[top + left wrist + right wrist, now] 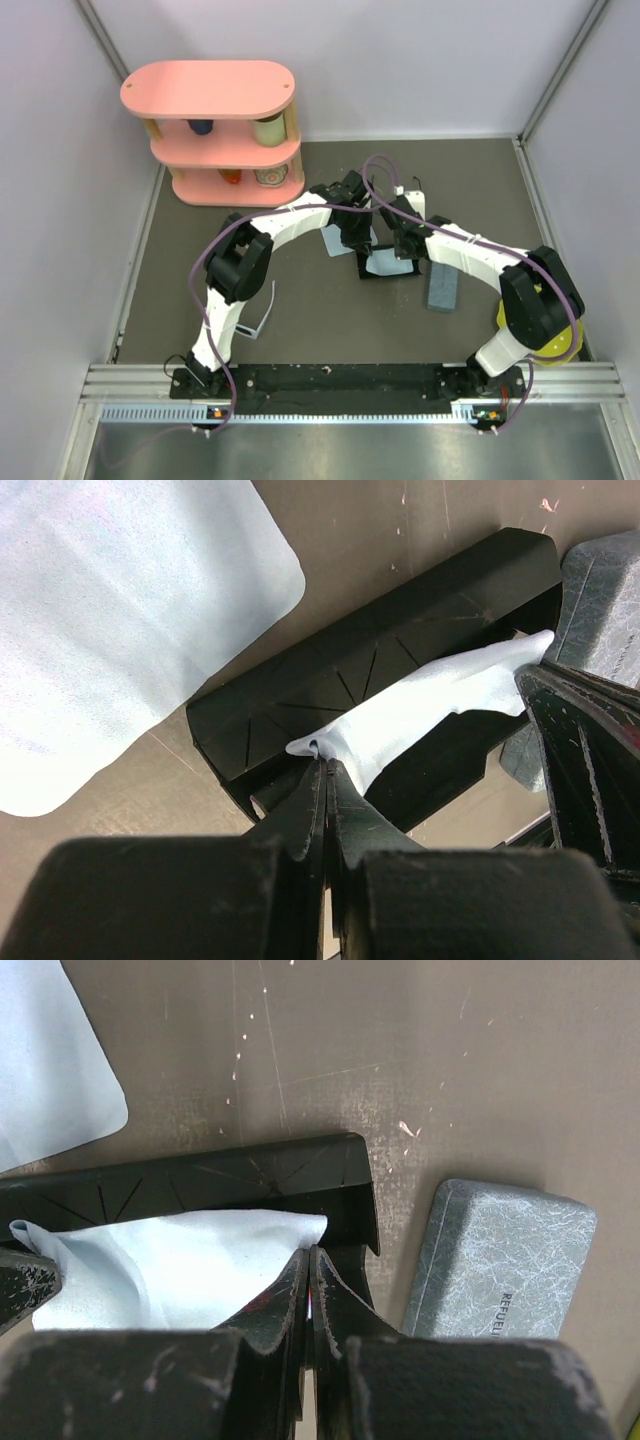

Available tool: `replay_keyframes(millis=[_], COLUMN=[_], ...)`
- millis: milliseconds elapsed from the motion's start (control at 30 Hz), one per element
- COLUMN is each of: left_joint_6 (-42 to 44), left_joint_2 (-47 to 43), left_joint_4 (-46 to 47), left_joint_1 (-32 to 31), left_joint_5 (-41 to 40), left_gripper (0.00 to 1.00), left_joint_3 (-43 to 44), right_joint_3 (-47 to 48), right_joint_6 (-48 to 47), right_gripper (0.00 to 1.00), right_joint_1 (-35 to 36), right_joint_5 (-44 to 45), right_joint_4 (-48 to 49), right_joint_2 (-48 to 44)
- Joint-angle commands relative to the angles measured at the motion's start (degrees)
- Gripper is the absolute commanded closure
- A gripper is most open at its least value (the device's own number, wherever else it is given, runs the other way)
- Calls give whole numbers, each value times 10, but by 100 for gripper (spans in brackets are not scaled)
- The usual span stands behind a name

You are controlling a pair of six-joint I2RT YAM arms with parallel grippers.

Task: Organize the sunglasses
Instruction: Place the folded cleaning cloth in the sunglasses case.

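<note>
Both grippers hold one light blue cloth (385, 263) stretched over an open black case (372, 275). My left gripper (328, 762) is shut on one corner of the cloth (440, 695); my right gripper (310, 1250) is shut on the opposite corner of the cloth (180, 1260). The case shows under the cloth in the left wrist view (330, 675) and in the right wrist view (250, 1175). A thin white frame (263, 318), likely the white sunglasses, lies beside the left arm. The wire-frame sunglasses are out of view.
A second light blue cloth (334, 238) lies flat left of the case. A closed grey-blue case (442, 288) lies to its right. A pink shelf (222, 130) with cups stands at the back left. A yellow object (545, 345) sits by the right arm's base.
</note>
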Motion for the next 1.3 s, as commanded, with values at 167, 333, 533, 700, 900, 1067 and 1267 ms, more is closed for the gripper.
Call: replay_keyframes(millis=[167, 333, 533, 700, 900, 1067, 1267], left_joint_6=[16, 21, 22, 17, 11, 9, 11], left_joint_2=[7, 14, 20, 22, 30, 34, 36], left_joint_4=[2, -2, -4, -9, -37, -47, -58], left_joint_1=[-1, -2, -2, -2, -2, -3, -3], left_joint_5=[-7, -16, -25, -37, -55, -65, -87], left_gripper=[100, 100, 100, 100, 100, 100, 100], left_joint_3=[21, 24, 26, 32, 43, 42, 48], right_joint_3=[-1, 1, 1, 1, -1, -1, 5], right_joint_6=[7, 7, 13, 16, 18, 19, 18], right_gripper=[100, 100, 100, 100, 100, 100, 100], right_joint_1=[-14, -22, -22, -26, -33, -34, -35], right_joint_5=[14, 16, 18, 21, 31, 33, 34], right_joint_4=[13, 12, 19, 29, 39, 46, 52], right_joint_2=[11, 27, 42, 52, 59, 60, 60])
